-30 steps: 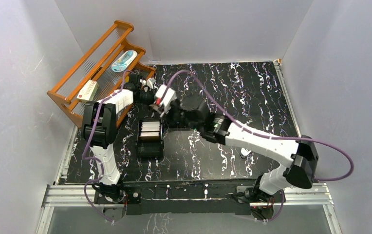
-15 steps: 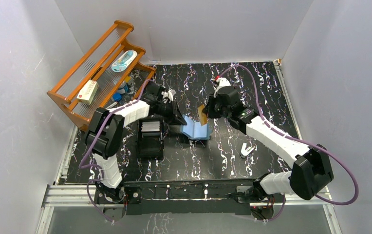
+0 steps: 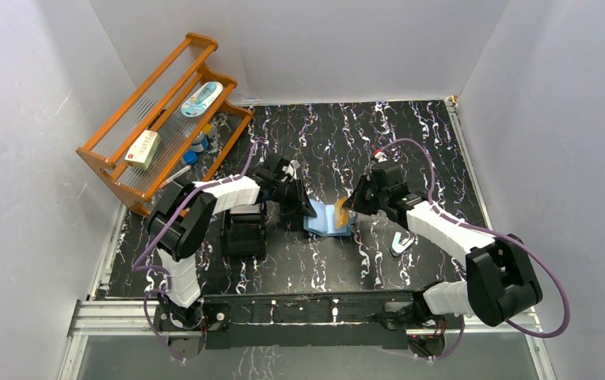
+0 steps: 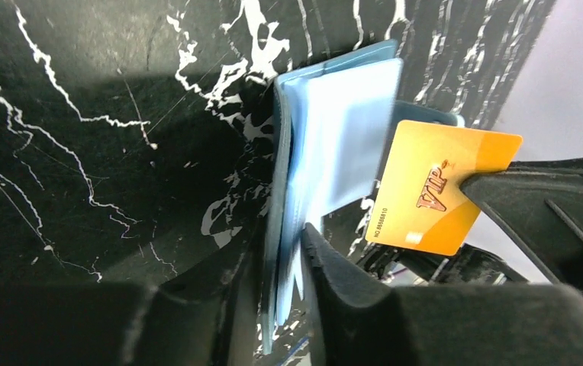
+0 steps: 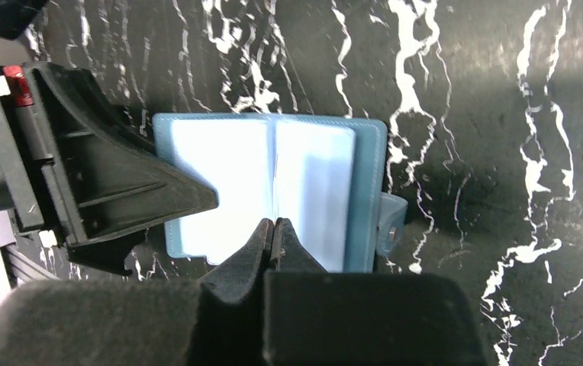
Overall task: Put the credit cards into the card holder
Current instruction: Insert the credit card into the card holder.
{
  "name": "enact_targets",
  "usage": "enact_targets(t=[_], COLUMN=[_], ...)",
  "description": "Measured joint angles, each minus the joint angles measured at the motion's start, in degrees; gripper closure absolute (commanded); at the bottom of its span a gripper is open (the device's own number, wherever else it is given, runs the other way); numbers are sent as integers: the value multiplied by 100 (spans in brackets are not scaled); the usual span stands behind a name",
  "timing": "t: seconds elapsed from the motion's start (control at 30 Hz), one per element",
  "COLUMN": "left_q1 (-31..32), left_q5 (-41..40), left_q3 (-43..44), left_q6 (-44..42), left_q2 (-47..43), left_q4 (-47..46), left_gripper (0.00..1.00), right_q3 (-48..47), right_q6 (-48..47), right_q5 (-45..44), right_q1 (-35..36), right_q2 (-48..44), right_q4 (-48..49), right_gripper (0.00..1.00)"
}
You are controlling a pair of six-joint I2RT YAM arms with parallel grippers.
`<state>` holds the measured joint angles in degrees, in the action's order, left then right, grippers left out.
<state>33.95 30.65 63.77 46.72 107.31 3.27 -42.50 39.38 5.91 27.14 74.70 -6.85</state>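
The teal card holder (image 3: pixel 327 226) lies open on the black marbled table, pale blue pockets up (image 5: pixel 220 175). My left gripper (image 3: pixel 307 210) is at its left edge. In the left wrist view the jaws (image 4: pixel 285 236) are partly open around the cover and pocket leaves (image 4: pixel 334 137). My right gripper (image 3: pixel 345 204) hangs just above the holder's middle fold, shut on an orange credit card (image 4: pixel 433 183) marked VIP. In the right wrist view that card is edge-on between the closed fingertips (image 5: pixel 273 223), in line with the fold.
A black open-topped box (image 3: pixel 244 231) stands just left of the holder, under my left forearm. An orange wooden rack (image 3: pixel 117 170) holding a white-and-red box (image 3: pixel 142 148) stands at the back left. A small white object (image 3: pixel 400 242) lies right of the holder.
Both arms have swung from the rack side to the table's middle. The card holder now lies open there. The right gripper has brought the orange card down over it.
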Motion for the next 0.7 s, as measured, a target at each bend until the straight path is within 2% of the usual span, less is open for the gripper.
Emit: enact_targets(t=[0.1,0.3,0.5,0.6,0.7], left_q1=[85,164,164,164,162], left_q5=[-162,-798,-1303,-1510,-1587], left_q3=[-81,-96,111,179,197], left_q6=[42,-146,-393,-501,-575], left_q2=[17,17,-72,-114,-118], left_q4=[-20,431,890,1071,1143], left_gripper=[68,62,59,68,83], right_q3=[264,664,680,719,758], right_q6=[98,164,160,118,107], right_q5=[146,479,680,758,807], right_q1=[-101,-457,-627,-702,-767], right_q2=[72,435,566,584,584], right_q4=[195,501,776,852,876], right_gripper=[100,100,100,100,100])
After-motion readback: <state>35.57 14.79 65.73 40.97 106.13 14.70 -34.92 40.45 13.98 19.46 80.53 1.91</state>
